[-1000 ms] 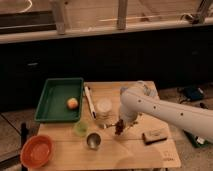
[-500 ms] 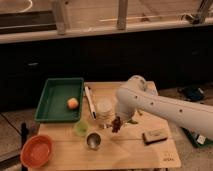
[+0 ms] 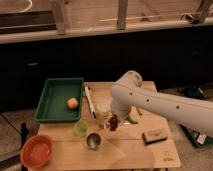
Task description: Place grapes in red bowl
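Reaching arm (image 3: 165, 102): over table (image 3: 125, 150), right of tray (image 3: 55, 97).
Tray: green, fruit (image 3: 72, 103) inside.
Bowl (image 3: 36, 150): red, below tray's left corner.
Gripper (image 3: 115, 119): right of tray's near corner, fingers clamped on grapes (image 3: 114, 123).
Grapes: dark bunch, in gripper, right of tray.

We take this for a robot test area in a lab or office building. A small wooden table (image 3: 135, 150) stands alone before a dark low wall (image 3: 165, 55) topped with glazed metal framing (image 3: 122, 15). It carries plastic props such as a green tray (image 3: 42, 107). The gripper (image 3: 115, 119) hangs over the table's middle, clamped on the grapes (image 3: 114, 124).
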### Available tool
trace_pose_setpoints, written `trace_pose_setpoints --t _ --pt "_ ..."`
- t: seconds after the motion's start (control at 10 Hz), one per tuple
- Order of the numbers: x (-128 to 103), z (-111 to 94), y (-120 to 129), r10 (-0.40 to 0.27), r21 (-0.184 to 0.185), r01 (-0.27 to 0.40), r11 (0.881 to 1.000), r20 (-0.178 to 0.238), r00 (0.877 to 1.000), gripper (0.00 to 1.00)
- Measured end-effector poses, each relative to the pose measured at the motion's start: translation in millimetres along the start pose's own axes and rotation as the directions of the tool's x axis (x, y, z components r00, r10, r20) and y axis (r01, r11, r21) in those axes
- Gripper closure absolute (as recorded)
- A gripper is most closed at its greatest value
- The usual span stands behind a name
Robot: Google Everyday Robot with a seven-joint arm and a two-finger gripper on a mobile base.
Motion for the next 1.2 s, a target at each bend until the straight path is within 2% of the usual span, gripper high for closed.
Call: trace_pose_setpoints --t 0.6,0.7,1.2 --pt "-15.6 -18.5 -16.4 -0.097 -0.008 0.097 0.995 -0.023 0.995 0.97" --pt "-25.4 -22.5 -26.8 -0.13 -0.001 0.13 0.992 -0.024 0.991 0.97" --pt "-37.7 -39.3 -38.1 -0.225 -0.019 0.225 0.974 -0.037 0.974 0.97"
